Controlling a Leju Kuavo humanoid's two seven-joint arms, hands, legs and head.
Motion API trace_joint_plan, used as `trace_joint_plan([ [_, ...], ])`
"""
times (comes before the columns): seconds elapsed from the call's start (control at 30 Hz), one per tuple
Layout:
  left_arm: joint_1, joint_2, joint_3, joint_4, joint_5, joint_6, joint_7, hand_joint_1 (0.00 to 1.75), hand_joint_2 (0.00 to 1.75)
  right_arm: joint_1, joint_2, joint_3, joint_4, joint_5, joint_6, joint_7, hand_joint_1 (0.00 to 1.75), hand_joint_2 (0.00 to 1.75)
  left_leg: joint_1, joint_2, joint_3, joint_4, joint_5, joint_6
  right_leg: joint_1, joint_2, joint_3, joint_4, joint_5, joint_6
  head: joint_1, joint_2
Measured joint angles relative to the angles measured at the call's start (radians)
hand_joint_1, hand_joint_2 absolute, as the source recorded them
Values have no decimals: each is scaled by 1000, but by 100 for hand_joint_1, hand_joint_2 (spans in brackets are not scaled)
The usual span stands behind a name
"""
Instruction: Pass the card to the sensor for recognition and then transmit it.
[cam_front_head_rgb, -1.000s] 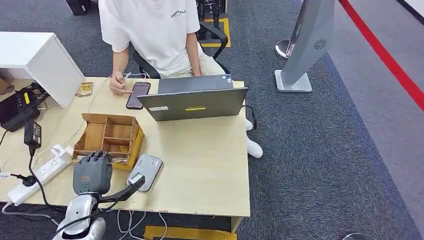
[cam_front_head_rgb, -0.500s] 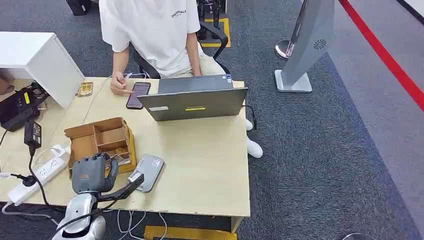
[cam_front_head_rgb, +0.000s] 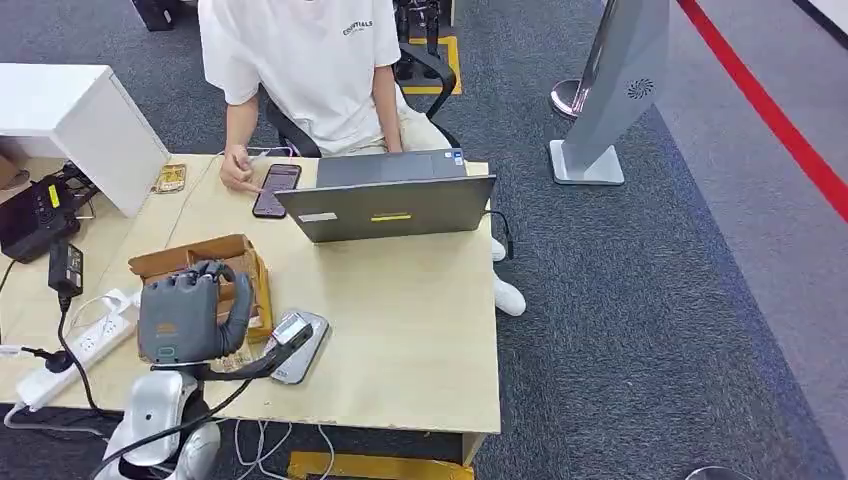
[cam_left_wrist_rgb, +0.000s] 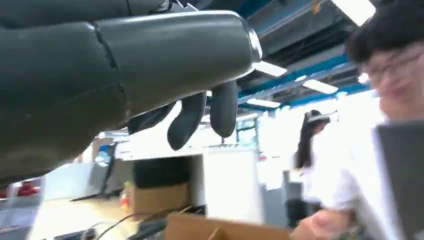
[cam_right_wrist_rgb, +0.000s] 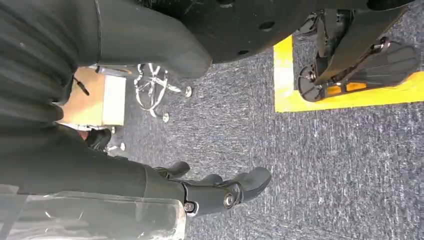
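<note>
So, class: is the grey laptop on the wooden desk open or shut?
Open. The grey laptop has its lid raised, its back towards the camera, before the seated person.

On the table (cam_front_head_rgb: 400, 330), the wooden box (cam_front_head_rgb: 215, 262) sits toward the left, the sensor (cam_front_head_rgb: 297, 347) just to its right, nearer the front edge. The left hand (cam_front_head_rgb: 185, 315) hangs over the box — partly hiding it. Behind them stands the laptop (cam_front_head_rgb: 388, 205), a phone (cam_front_head_rgb: 275, 189) at its left — a person (cam_front_head_rgb: 300, 70) seated beyond.
</note>
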Motion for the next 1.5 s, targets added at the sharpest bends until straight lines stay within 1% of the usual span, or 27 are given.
trace_joint_plan([
  [0.07, -1, -1, -31, -30, 0, -10, 0, 175, 0, 0, 0, 0, 0, 2, 0, -4, 0, 175, 0, 0, 0, 0, 0, 0, 0, 0, 0, 0, 0, 0, 0, 0],
  [0.17, -6, -3, -63, -48, 1, -17, 3, 175, 0, 0, 0, 0, 0, 2, 0, -6, 0, 175, 0, 0, 0, 0, 0, 0, 0, 0, 0, 0, 0, 0, 0, 0],
  [0.43, -5, 0, -72, -53, 3, -6, 17, 175, 0, 0, 1, 0, 0, 2, 0, -8, 0, 175, 0, 0, 0, 0, 0, 0, 0, 0, 0, 0, 0, 0, 0, 0],
  [0.7, 30, 23, -71, -65, 9, 25, 6, 175, 0, 1, 3, -2, 0, -2, 0, -7, 0, 175, 0, 0, 0, 0, 0, 0, 0, 0, 0, 0, 0, 0, 0, 0],
  [0.73, 37, 28, -71, -65, 11, 33, 3, 0, 175, 1, 4, -2, 0, -2, 0, -6, 0, 175, 0, 0, 0, 0, 0, 0, 0, 0, 0, 0, 0, 0, 0, 0],
  [0.9, 82, 44, -62, -66, 22, 83, -26, 0, 175, 1, 9, -8, 0, -9, 0, -6, 0, 175, 0, 0, 0, 0, 0, 0, 0, 0, 0, 0, 0, 0, 0, 0],
  [1.07, 136, 46, -40, -89, 18, 124, -44, 0, 175, 1, 13, -20, 0, -21, 0, -8, 0, 175, 0, 0, 0, 0, 0, 0, 0, 0, 0, 0, 0, 0, 0, 0],
  [1.33, 233, 66, -18, -145, 15, 145, -56, 0, 175, 1, 15, -35, -1, -39, -3, -10, 0, 175, 0, 0, 0, 0, 0, 0, 0, 0, 0, 0, 0, 0, 0, 0],
  [1.5, 291, 80, 36, -146, 45, 163, -51, 0, 175, 1, 15, -47, -1, -39, -3, -10, 0, 175, 0, 0, 0, 0, 0, 0, 0, 0, 0, 0, 0, 0, 0, 0],
])
